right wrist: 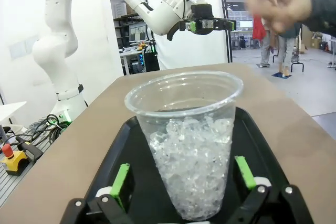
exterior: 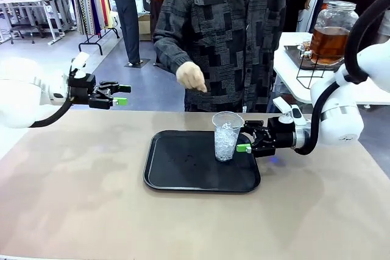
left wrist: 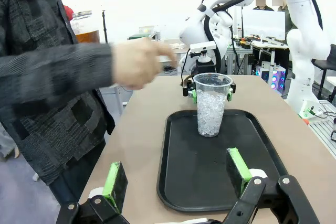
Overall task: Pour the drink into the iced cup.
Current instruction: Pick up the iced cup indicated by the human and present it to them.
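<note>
A clear plastic iced cup [exterior: 226, 136] stands upright on the right half of a black tray [exterior: 183, 165]. My right gripper [exterior: 245, 136] is open at tray level, one green pad on each side of the cup's lower half; I see no contact. The right wrist view shows the cup [right wrist: 189, 145] close up between those pads. My left gripper [exterior: 119, 94] hangs open and empty in the air over the table's far left edge, facing the cup [left wrist: 211, 106]. The drink [exterior: 331, 36], amber in a big glass jar, stands on a side table at the back right.
A person stands at the far side, one hand [exterior: 192, 77] held over the table's far edge, above and behind the tray. The jar rests on a black wire stand [exterior: 308, 68]. Bare tan tabletop [exterior: 79, 187] surrounds the tray.
</note>
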